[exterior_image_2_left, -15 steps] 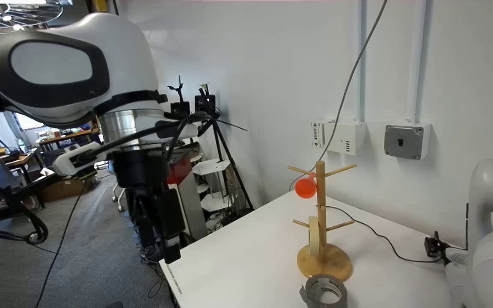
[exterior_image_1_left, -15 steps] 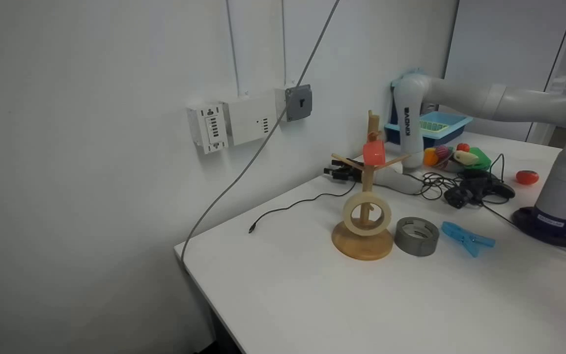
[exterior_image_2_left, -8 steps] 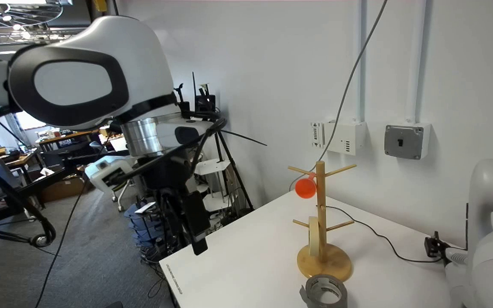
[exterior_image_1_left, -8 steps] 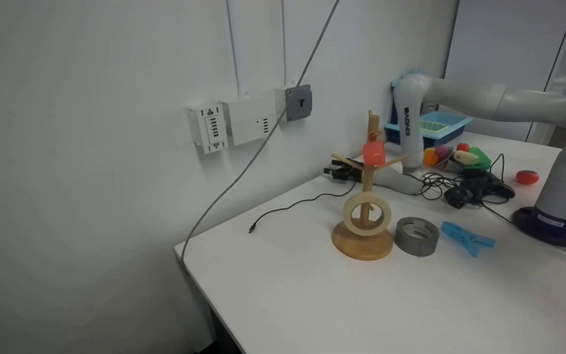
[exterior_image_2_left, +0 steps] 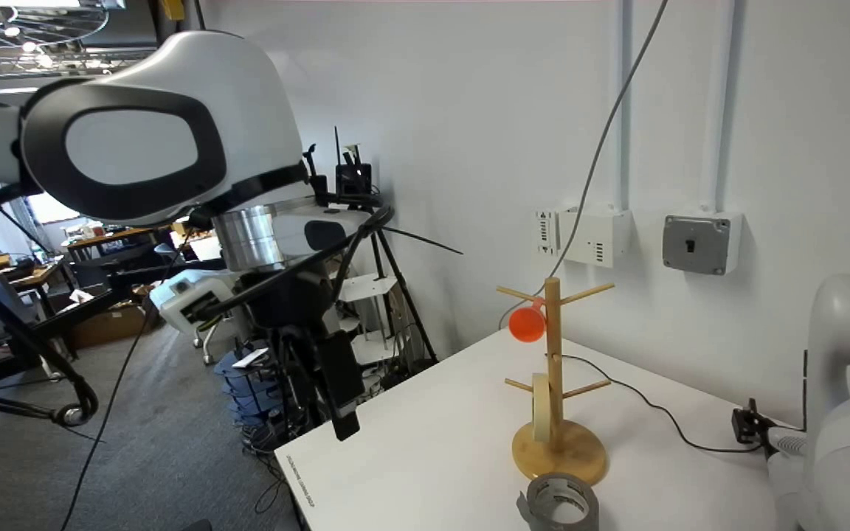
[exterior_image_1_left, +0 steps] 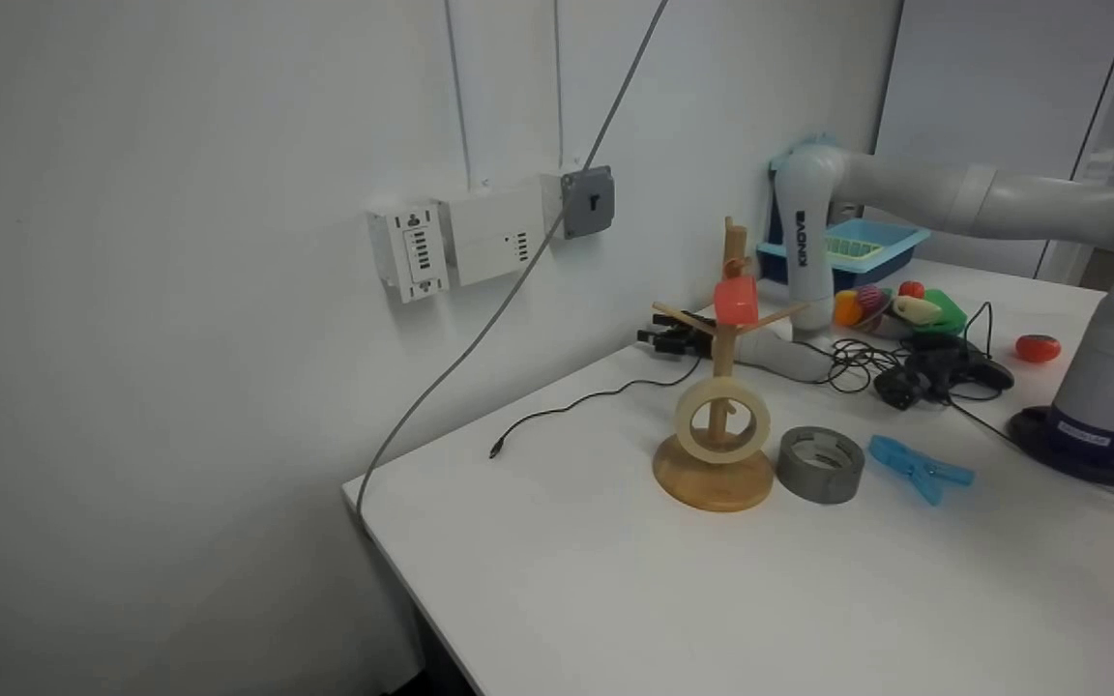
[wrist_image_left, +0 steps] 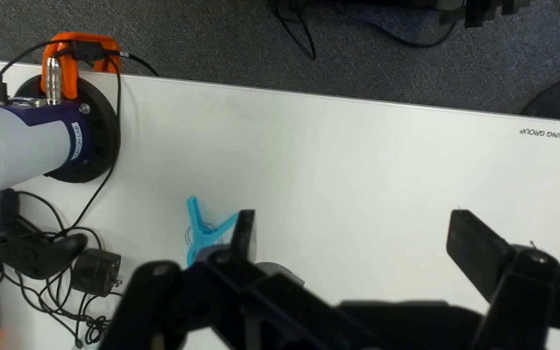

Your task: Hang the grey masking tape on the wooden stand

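The grey masking tape lies flat on the white table, close beside the wooden stand's base in both exterior views. The wooden stand is upright, with a round base, a post and thin side pegs. A cream tape ring hangs on a lower peg. An orange-red cup hangs on an upper peg. My gripper is in the air near the table edge, apart from the stand and tape. In the wrist view it is open and empty; the tape is mostly hidden behind a finger.
A blue clip lies beside the grey tape. Another robot arm, black cables, toy food and a blue basket are farther back. A wall with boxes stands behind the table.
In an exterior view my arm and gripper have moved right and slightly, over the table's edge, then slowed in the last half second. The tape and stand have not moved.
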### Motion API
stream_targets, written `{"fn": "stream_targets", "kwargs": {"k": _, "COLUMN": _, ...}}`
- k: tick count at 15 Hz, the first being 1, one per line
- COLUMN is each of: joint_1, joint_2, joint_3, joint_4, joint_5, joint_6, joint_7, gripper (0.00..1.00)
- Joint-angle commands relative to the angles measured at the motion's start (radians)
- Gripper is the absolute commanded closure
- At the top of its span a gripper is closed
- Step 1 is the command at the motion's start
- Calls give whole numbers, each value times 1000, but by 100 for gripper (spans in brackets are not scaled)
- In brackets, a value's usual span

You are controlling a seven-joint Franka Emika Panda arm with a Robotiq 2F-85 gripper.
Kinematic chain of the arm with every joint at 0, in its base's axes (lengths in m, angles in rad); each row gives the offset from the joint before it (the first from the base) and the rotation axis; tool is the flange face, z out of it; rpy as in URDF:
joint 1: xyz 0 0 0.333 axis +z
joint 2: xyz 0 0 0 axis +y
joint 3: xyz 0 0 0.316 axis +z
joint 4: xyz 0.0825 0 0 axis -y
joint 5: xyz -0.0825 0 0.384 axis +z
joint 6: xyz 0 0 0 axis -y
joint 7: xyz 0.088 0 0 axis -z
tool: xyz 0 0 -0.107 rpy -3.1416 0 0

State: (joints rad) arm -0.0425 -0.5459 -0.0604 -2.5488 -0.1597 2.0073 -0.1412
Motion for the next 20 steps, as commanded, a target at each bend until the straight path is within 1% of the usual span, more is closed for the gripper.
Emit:
{"fn": "stream_targets", "kwargs": {"k": 1, "joint_1": 1, "joint_2": 0, "joint_3": -1, "joint_4": 2, "joint_5": 0, "joint_6": -2, "joint_7": 0, "gripper": 0}}
{"fn": "stream_targets", "kwargs": {"k": 5, "joint_1": -10, "joint_2": 83, "joint_3": 17, "joint_4": 33, "joint_5": -5, "joint_6": 4, "joint_7": 69, "gripper": 0}}
{"fn": "stream_targets", "kwargs": {"k": 10, "joint_1": -24, "joint_2": 254, "joint_3": 30, "joint_4": 91, "joint_5": -20, "joint_6": 58, "joint_7": 189, "gripper": 0}}
{"fn": "stream_targets", "kwargs": {"k": 16, "joint_1": -44, "joint_2": 428, "joint_3": 14, "joint_4": 182, "joint_5": -14, "joint_6": 171, "joint_7": 346, "gripper": 0}}
{"fn": "stream_targets", "kwargs": {"k": 20, "joint_1": -64, "joint_2": 512, "joint_3": -11, "joint_4": 247, "joint_5": -6, "joint_6": 207, "joint_7": 421, "gripper": 0}}
